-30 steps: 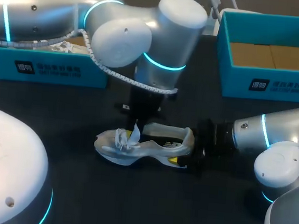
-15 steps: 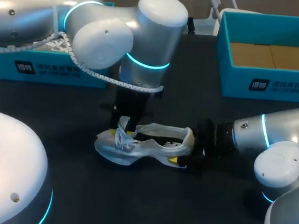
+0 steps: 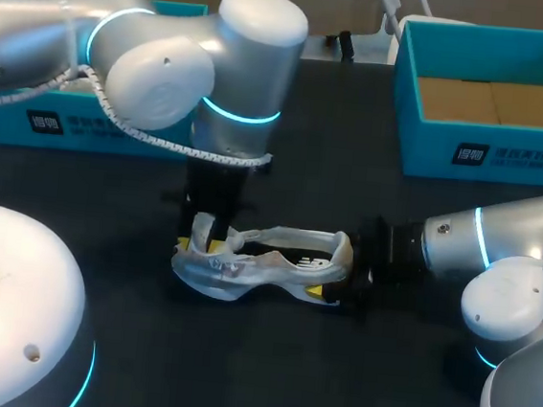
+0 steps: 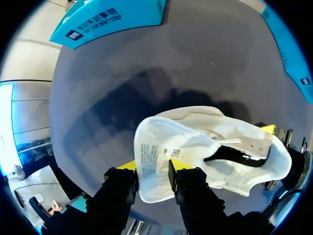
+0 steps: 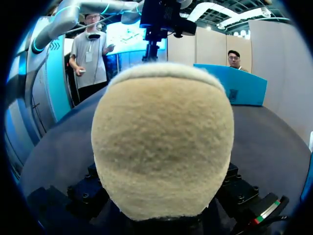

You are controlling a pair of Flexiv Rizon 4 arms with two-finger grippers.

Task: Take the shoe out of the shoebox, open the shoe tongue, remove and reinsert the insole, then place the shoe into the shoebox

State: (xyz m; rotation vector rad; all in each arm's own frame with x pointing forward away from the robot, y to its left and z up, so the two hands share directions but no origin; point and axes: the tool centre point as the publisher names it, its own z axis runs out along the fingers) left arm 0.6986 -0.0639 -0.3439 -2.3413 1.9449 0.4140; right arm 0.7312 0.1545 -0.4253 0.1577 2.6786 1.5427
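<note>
A white and silver shoe [image 3: 280,262] lies on the black table, toe toward my left arm. My right gripper [image 3: 349,274] is shut on its heel, which fills the right wrist view as a beige rounded heel [image 5: 164,147] between the black finger bodies; the yellow tips are hidden there. My left gripper [image 3: 201,237] hangs straight down over the toe end. In the left wrist view the shoe's tongue [image 4: 154,156], folded forward with its label showing, lies between my left gripper's [image 4: 152,169] open fingers [image 4: 128,166]. The shoe's opening [image 4: 234,154] is bared.
An open teal shoebox [image 3: 488,152] with a brown bottom stands at the back right. A second teal box [image 3: 96,127] stands at the back left, partly behind my left arm. Bare black tabletop [image 3: 264,376] lies in front of the shoe.
My left arm has swung left from the shoe's middle to its toe end, and its fingers have opened. The tongue and laces now lie folded toward the toe. The right arm has kept still.
</note>
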